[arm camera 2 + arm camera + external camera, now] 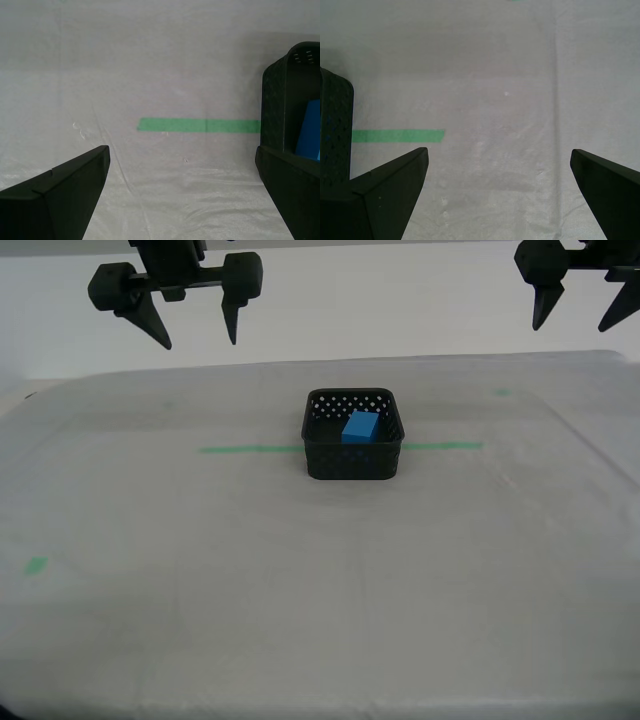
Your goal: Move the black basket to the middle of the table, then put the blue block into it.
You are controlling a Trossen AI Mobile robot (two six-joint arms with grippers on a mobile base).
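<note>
Nearest the camera, the table [320, 630] is bare cloth but for a small green tape bit [35, 565] toward the exterior view's left. Further in, at about mid-table, the basket [352, 465] is seen upright across the green tape line [250, 449], and the block [360, 427] lies inside it, toward the near wall. So both steps are judged done. The basket is thought light and stiff; its perforated plastic walls would be best pinched at the rim, on one straight side, since the rounded corners may slip. The block is judged light, rigid and matte, easily gripped across its narrow faces. Furthest back and high above the table, my second gripper [198, 342] hangs at the exterior view's left and my first gripper [572, 328] at its right. Both have their fingers spread and nothing is held. The basket's whole shape and its place on the table are given only by the exterior view. The second wrist view alone shows a slice of the block through the basket's open top, while from the first wrist view only an outer wall is seen — the block is hidden there.
</note>
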